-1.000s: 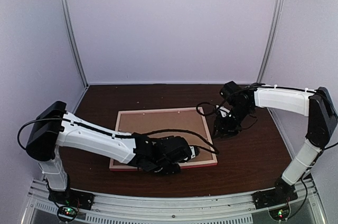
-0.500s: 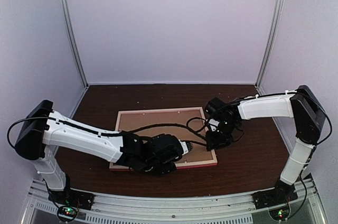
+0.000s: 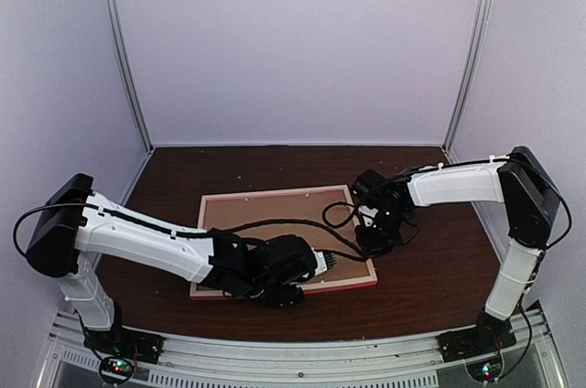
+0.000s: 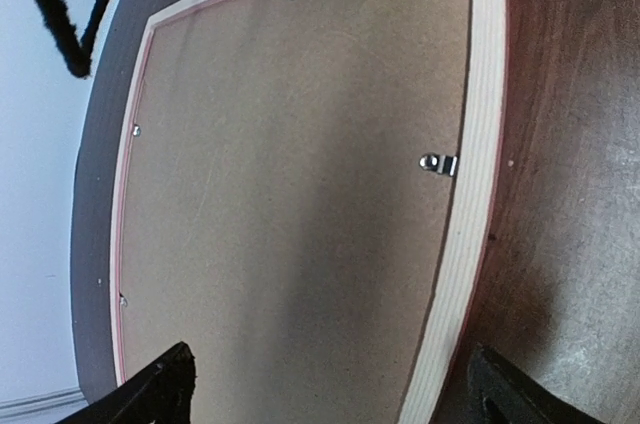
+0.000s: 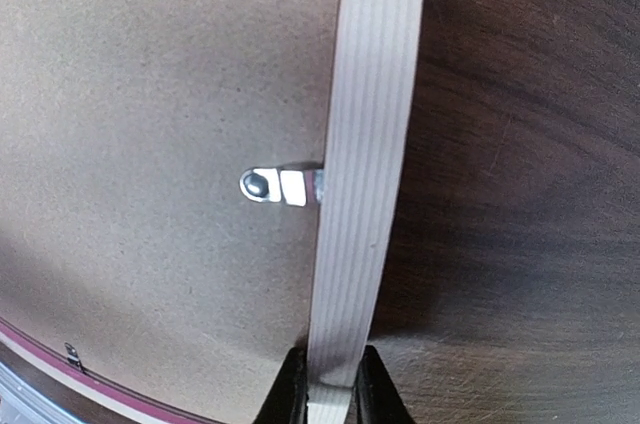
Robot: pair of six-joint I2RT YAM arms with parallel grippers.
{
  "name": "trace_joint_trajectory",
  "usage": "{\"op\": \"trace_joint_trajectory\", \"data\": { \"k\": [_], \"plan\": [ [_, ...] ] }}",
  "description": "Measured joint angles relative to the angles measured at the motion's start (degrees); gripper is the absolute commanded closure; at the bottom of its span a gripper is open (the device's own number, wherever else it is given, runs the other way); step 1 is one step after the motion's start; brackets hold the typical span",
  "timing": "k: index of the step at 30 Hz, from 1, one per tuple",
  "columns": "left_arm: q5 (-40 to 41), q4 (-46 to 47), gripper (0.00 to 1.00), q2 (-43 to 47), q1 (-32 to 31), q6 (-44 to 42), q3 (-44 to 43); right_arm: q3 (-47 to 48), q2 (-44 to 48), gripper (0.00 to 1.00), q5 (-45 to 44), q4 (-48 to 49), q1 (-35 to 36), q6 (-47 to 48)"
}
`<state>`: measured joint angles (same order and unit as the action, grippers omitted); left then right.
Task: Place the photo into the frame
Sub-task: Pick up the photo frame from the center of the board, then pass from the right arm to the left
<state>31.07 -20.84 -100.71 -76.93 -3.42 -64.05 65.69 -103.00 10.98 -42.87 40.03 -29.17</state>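
No text, label, brand, number or sign can be read in any view, neither on the frame (image 3: 275, 192), its board (image 3: 265, 220) nor the table (image 3: 430, 278).

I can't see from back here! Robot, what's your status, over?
Left jaws wide open above the frame, right jaws shut on its pale side rail. Frame face down, brown backing board clipped in, blocking the opening. Photo not visible.
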Motion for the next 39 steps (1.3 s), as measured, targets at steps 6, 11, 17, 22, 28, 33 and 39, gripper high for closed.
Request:
{"op": "trace_joint_trajectory", "data": {
  "k": [6,11,17,22,28,33,39],
  "plan": [
    [-3.06,-0.39,0.04,-0.79,0.00,-4.72,-0.02,3.37,-0.74,1.00,-0.04,-4.59,0.07,0.24],
    [-5.11,-0.68,0.04,-0.98,0.00,-7.80,-0.02,8.87,-0.74,1.00,0.44,-9.62,0.07,0.79],
    [-6.67,-0.57,0.04,-1.01,-0.42,-10.60,-0.02,12.44,-0.74,1.00,3.63,-12.20,-0.44,1.84],
    [-5.88,-0.42,0.04,-2.93,-0.81,-12.66,-1.09,13.00,-0.74,1.00,6.47,-13.92,-0.63,2.08],
    [-0.48,0.48,0.09,-7.85,-0.92,-15.45,-3.69,14.01,-0.74,1.00,8.74,-15.41,-0.94,2.51],
    [4.02,1.51,0.15,-9.07,-1.07,-16.79,-4.22,14.21,-0.74,1.00,9.20,-15.69,-1.25,3.39],
    [5.84,1.27,0.28,-9.25,-1.46,-17.05,-4.98,14.51,-0.74,1.00,9.62,-15.63,-1.92,3.56]
  ]
}}
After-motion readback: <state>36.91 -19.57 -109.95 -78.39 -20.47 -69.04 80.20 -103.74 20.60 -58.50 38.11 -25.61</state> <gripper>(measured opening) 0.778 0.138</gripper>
